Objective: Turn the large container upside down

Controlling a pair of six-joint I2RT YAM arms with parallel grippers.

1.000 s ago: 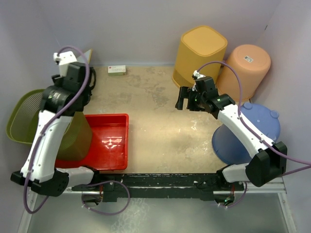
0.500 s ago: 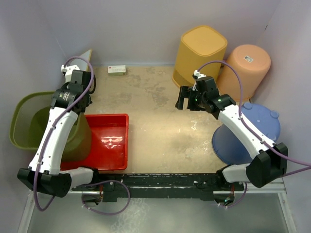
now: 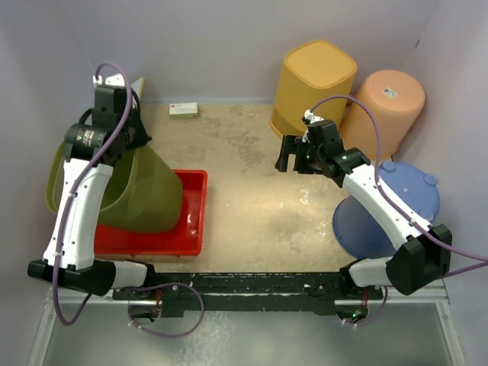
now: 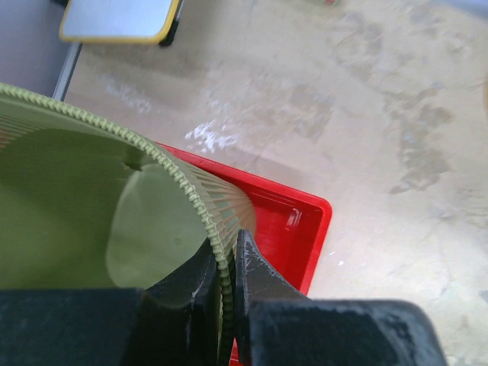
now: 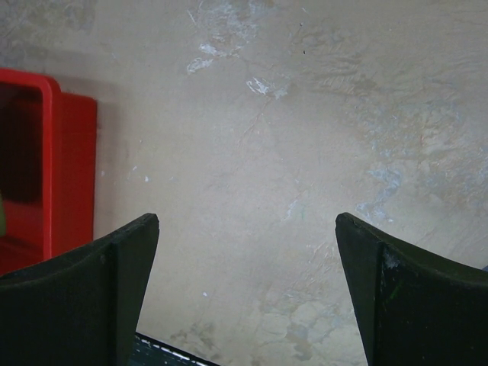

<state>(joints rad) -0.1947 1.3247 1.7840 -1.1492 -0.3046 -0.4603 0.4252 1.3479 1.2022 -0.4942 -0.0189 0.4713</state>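
Note:
The large container (image 3: 145, 194) is an olive-green ribbed basket, tilted on its side with its base over the red tray (image 3: 192, 223). My left gripper (image 3: 123, 146) is shut on the basket's rim. In the left wrist view the beaded rim (image 4: 177, 179) runs between the two fingers of the left gripper (image 4: 226, 250), one inside the basket (image 4: 69, 206) and one outside, above the red tray (image 4: 299, 223). My right gripper (image 3: 284, 155) hangs open over bare table near the middle; in its wrist view the right gripper (image 5: 248, 223) holds nothing.
An upturned yellow bin (image 3: 314, 80), an orange bin (image 3: 389, 103) and a blue tub (image 3: 396, 202) crowd the right side. A small white box (image 3: 183, 110) lies at the back wall. A yellow-edged board (image 4: 114, 19) sits in the back left corner. The red tray's edge (image 5: 47, 152) shows left of the right gripper.
The left gripper has shut on the basket's rim and pulled it rightward, tipping the basket over the red tray. The right arm has stayed still.

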